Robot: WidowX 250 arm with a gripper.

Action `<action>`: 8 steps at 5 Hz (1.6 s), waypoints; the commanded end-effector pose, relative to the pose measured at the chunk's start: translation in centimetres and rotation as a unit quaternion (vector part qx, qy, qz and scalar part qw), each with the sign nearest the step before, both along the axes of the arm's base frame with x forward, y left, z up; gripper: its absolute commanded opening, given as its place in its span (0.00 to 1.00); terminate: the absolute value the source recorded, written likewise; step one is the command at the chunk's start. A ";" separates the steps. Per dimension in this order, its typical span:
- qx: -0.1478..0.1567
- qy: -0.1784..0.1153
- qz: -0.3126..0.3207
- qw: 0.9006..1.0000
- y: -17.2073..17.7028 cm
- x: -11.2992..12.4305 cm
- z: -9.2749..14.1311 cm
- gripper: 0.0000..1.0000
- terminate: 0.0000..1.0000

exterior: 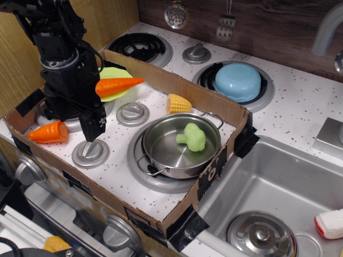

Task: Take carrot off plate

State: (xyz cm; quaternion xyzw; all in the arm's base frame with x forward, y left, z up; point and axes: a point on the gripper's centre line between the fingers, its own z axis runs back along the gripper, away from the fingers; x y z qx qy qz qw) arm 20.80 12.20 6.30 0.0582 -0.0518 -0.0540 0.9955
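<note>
The long orange carrot (120, 84) lies across the lime-green plate (119, 94) at the back left of the cardboard tray, tip pointing right. Its stem end is hidden behind my arm. My black gripper (94, 128) hangs fingers down in front of and to the left of the plate, over the stove top near a silver knob (90, 153). It is below the carrot in the picture and apart from it, with nothing seen in it. The fingers overlap from this angle, so the gap does not show.
A stubby orange carrot piece (48, 132) lies at the left. A corn piece (178, 103) sits by the cardboard wall (177, 80). A steel pot (161, 144) holds a green broccoli (192, 136). A light blue bowl (237, 82) is on the back burner. The sink (278, 176) is at the right.
</note>
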 end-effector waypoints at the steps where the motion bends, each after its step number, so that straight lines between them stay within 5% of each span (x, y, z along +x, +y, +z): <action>1: 0.000 0.000 0.000 1.000 0.0 0.0 0.0 1.00 0.00; 2: -0.022 0.035 -0.030 0.999 1.2 1.1 1.5 1.00 0.00; 5: 0.074 0.043 -0.117 0.989 4.4 6.7 4.8 1.00 0.00; 7: 0.068 0.023 -0.162 0.984 5.9 8.9 3.4 1.00 0.00; 8: 0.032 0.005 -0.159 0.987 6.1 9.1 2.1 1.00 0.00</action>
